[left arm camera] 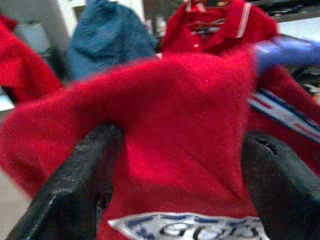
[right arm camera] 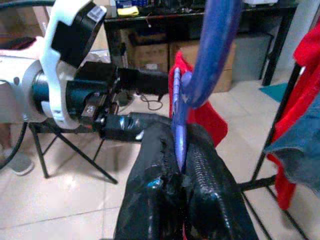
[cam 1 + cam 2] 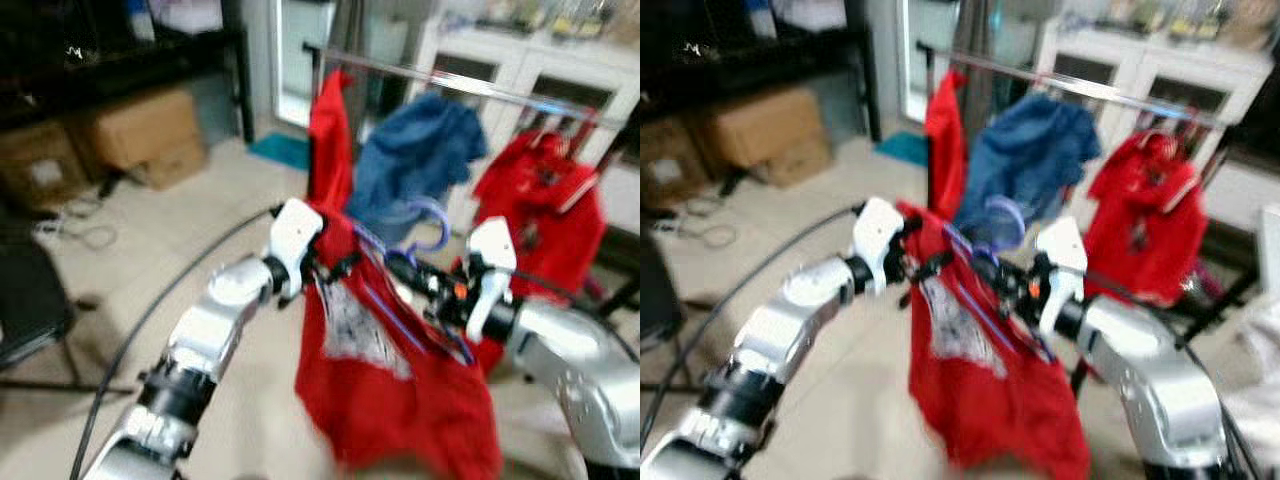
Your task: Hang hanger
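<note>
Head views blurred, edges soft. The blue hanger (image 3: pixel 425 262) sits between the two arms, in front of the clothes rail (image 3: pixel 470 85) and below its bar; the hook is free of the bar, and the lower frame is half hidden in the red shirt (image 3: pixel 390 390) draped on it. The right gripper (image 2: pixel 182 175) is pressed together on the hanger's neck, just under the hook. The left gripper (image 1: pixel 170 165) has its fingers (image 1: pixel 75 185) spread with the shirt's cloth between them (whether they pinch it, cannot tell). On the rail hang a red garment (image 3: pixel 330 140), a blue one (image 3: pixel 415 160) and a red polo (image 3: pixel 545 210). Open tiled floor (image 3: pixel 200 230) lies left of the rail; cardboard boxes (image 3: pixel 140 135) stand further left.
</note>
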